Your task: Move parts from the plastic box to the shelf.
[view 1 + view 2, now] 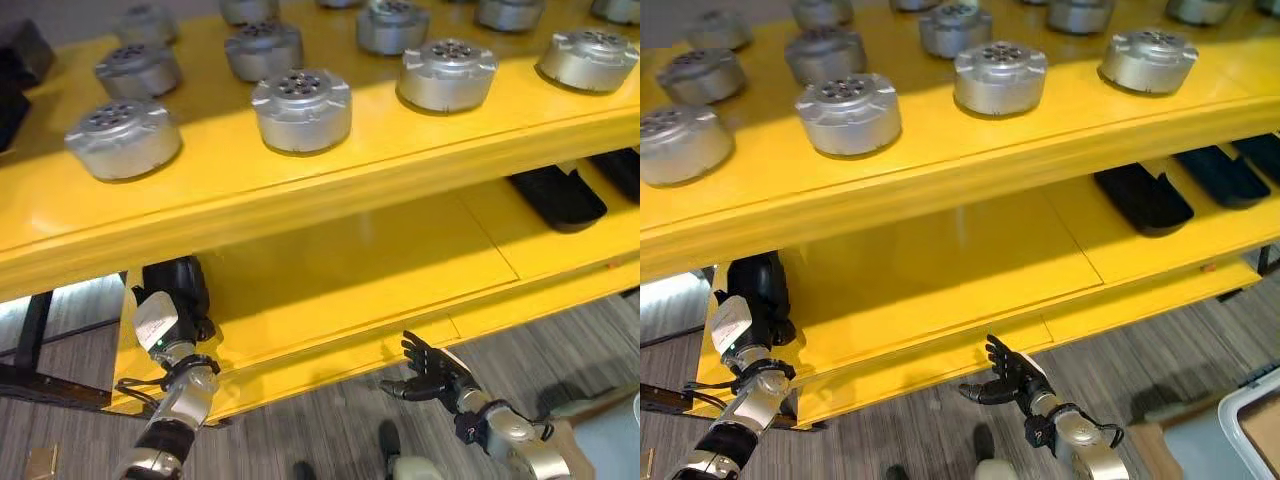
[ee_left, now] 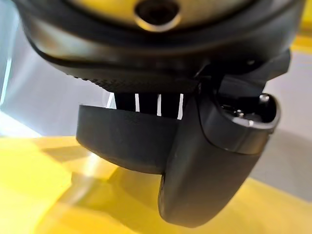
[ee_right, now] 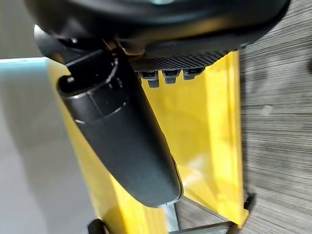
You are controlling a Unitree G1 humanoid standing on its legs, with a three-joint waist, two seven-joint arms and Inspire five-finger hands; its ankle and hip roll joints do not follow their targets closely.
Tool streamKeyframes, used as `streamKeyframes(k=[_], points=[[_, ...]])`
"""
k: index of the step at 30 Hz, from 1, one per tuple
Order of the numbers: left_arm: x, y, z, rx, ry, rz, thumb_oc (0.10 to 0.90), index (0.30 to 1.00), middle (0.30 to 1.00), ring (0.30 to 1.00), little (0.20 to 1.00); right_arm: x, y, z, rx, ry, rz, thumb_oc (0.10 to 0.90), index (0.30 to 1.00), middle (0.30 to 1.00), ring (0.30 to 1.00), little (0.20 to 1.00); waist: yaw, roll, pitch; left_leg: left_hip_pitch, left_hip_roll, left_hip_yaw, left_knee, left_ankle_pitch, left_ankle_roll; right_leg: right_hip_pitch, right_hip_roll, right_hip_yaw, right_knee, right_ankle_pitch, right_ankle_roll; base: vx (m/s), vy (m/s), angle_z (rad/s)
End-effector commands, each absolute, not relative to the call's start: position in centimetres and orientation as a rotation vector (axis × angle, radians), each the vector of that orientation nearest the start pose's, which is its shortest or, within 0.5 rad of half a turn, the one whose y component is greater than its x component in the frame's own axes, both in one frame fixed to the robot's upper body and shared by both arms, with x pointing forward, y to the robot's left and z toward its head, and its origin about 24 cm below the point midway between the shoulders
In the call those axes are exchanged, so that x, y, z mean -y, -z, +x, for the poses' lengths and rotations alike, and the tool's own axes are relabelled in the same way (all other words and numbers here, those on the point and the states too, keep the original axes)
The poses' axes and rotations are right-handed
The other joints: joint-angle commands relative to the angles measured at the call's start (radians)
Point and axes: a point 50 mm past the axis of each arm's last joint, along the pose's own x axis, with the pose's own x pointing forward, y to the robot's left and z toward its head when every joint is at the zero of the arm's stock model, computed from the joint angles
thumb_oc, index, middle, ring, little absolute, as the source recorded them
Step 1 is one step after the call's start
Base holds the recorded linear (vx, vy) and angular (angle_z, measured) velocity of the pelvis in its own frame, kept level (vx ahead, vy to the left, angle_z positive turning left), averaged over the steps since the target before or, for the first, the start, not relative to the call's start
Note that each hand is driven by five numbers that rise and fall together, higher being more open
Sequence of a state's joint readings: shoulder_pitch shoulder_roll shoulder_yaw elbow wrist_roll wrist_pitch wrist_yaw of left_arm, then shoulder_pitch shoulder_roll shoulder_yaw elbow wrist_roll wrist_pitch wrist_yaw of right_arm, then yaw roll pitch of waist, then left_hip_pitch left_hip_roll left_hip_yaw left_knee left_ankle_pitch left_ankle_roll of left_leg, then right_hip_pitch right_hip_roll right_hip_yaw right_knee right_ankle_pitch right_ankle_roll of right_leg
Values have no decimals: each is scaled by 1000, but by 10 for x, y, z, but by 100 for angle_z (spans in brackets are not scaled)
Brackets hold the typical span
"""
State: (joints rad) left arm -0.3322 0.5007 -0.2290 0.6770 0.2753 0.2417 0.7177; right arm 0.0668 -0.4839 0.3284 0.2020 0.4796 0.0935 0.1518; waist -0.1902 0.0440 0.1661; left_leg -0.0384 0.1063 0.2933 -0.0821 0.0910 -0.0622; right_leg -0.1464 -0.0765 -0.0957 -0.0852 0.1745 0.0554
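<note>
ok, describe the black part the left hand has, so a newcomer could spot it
Start at the yellow shelf: its top level carries round silver parts. Drop to the lower level's far left end, where the left hand holds a black part. Unlike the flat black parts lying at the right, it is held in a hand.

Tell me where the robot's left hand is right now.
In the left eye view the dark left hand sits low on the left, holding a black curved part over the left end of the yellow shelf's lower tier, under the silver round parts.
</note>
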Motion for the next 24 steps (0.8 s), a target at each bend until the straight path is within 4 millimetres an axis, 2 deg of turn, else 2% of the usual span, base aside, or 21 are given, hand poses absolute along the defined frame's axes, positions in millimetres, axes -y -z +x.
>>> streamKeyframes(k=[1, 4, 5, 12, 15, 21, 24], points=[[-304, -104, 327, 24, -837, 1064, 400, 300, 300, 300, 300, 160, -19, 247, -192, -412, 22, 900, 1000, 1000, 1000, 1000, -22, -25, 84, -16, 56, -25, -5, -1, -34, -8, 17, 28, 102, -141, 39, -173, -74, -3], [-303, -113, 333, 49, -830, 1082, 400, 300, 300, 300, 300, 157, -22, 251, -173, -408, 26, 900, 1000, 1000, 1000, 1000, -23, -30, 107, -35, 59, -28, 1, 3, -34, -30, 25, 30, 117, -144, 35, -78, -44, 1], [-302, -122, 340, 74, -822, 1107, 400, 300, 300, 300, 300, 157, -24, 254, -159, -404, 22, 900, 1000, 1000, 1000, 1000, -27, -35, 132, -54, 62, -28, 9, 8, -35, -54, 32, 29, 135, -151, 31, -74, -34, -4], [-305, -140, 350, 87, -836, 1143, 400, 300, 300, 300, 300, 161, -28, 260, -131, -404, 11, 900, 1000, 1000, 1000, 1000, -33, -42, 172, -100, 65, -29, 40, 7, -39, -94, 35, 32, 158, -158, 28, -47, -11, -2], [-310, -152, 354, 90, -836, 1213, 400, 300, 300, 300, 300, 160, -30, 263, -112, -404, 17, 900, 1000, 1000, 1000, 1000, -36, -47, 195, -127, 65, -32, 52, 6, -41, -119, 37, 36, 166, -160, 28, -66, -13, 7], [-312, -141, 350, 43, -832, 1257, 400, 300, 300, 300, 300, 162, -28, 262, -106, -393, 18, 900, 1000, 1000, 1000, 1000, -32, -45, 210, -137, 60, -37, 58, 5, -40, -127, 29, 34, 172, -159, 29, -14, 4, 2], [-317, -130, 345, -18, -841, 1219, 400, 300, 300, 300, 300, 163, -28, 261, -101, -387, 18, 900, 1000, 1000, 1000, 1000, -25, -42, 215, -138, 55, -43, 63, 5, -40, -123, 25, 30, 177, -163, 28, 0, 10, -2]])
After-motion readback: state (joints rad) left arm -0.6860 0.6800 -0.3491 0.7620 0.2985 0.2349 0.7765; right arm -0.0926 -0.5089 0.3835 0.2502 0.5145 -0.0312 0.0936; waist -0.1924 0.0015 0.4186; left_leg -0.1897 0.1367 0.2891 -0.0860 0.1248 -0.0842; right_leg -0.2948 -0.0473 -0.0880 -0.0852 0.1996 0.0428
